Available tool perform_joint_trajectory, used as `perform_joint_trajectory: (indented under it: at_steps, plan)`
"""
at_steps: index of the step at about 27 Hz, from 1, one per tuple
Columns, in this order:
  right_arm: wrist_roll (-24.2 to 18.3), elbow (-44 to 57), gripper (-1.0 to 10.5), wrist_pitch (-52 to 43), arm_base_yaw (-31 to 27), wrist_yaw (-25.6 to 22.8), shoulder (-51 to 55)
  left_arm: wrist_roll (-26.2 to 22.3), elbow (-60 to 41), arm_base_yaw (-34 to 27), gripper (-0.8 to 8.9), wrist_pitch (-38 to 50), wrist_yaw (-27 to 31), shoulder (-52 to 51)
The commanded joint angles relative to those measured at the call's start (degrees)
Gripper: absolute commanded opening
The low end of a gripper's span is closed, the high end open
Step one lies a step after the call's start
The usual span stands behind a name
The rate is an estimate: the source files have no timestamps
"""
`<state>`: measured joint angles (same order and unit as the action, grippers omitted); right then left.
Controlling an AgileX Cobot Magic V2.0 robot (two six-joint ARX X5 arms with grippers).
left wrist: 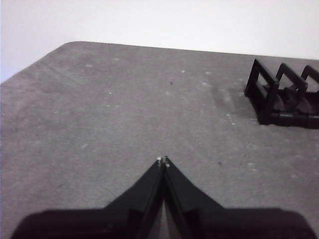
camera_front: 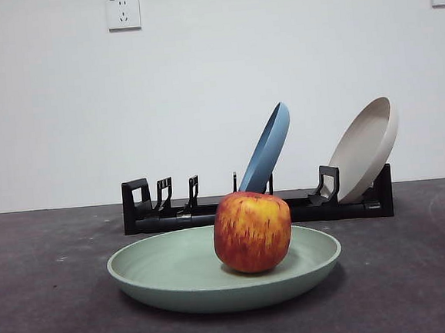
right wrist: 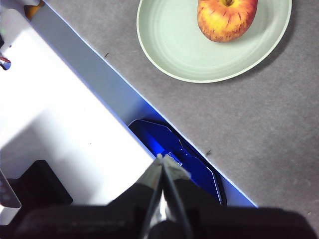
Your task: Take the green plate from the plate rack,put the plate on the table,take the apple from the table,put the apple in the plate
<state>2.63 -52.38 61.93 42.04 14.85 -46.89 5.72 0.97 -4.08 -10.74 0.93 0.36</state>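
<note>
The green plate [camera_front: 177, 274] lies flat on the table [camera_front: 48, 304] in front of the plate rack [camera_front: 164, 210]. The apple [camera_front: 252, 232] sits upright in the plate, right of its middle. The right wrist view shows the plate [right wrist: 174, 45] and the apple [right wrist: 227, 17] from above. My right gripper [right wrist: 163, 159] is shut and empty, back over the table's edge, away from the plate. My left gripper [left wrist: 163, 162] is shut and empty above bare table, with the rack's end [left wrist: 279, 94] off to its side. Neither arm shows in the front view.
A blue plate [camera_front: 267, 147] and a cream-beige plate [camera_front: 364, 148] lean in the rack's middle and right slots. A white surface [right wrist: 65, 124] and a dark blue object [right wrist: 184, 154] lie beyond the table edge under the right gripper. Two wall sockets are high on the wall.
</note>
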Motion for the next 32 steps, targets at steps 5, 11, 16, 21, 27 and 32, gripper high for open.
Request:
perform_joint_trajectory:
  at_steps: [5, 11, 16, 21, 27, 32]
  plan:
    - [0.44, 0.11, 0.0, -0.09, 0.13, -0.02, 0.09, 4.57, -0.74, -0.15, -0.03, 0.11, -1.07, -0.17]
    - [0.44, 0.11, 0.0, -0.09, 0.13, -0.02, 0.09, 4.57, -0.74, -0.15, -0.03, 0.11, -1.07, -0.17]
    - [0.44, 0.11, 0.0, -0.09, 0.13, -0.02, 0.09, 4.57, -0.74, -0.15, -0.03, 0.11, -1.07, -0.17]
    - [0.42, 0.11, 0.0, -0.09, 0.13, -0.02, 0.09, 4.57, -0.74, -0.15, -0.03, 0.11, -1.07, -0.17]
    - [-5.20, 0.24, 0.0, -2.69, -2.58, -1.70, 2.49, 4.57, -0.74, -0.15, -0.03, 0.11, -1.07, -0.17]
    - [-5.18, 2.99, 0.0, -16.81, -13.51, -1.09, 8.55, 4.57, -0.74, -0.15, -0.03, 0.11, -1.07, -0.17]
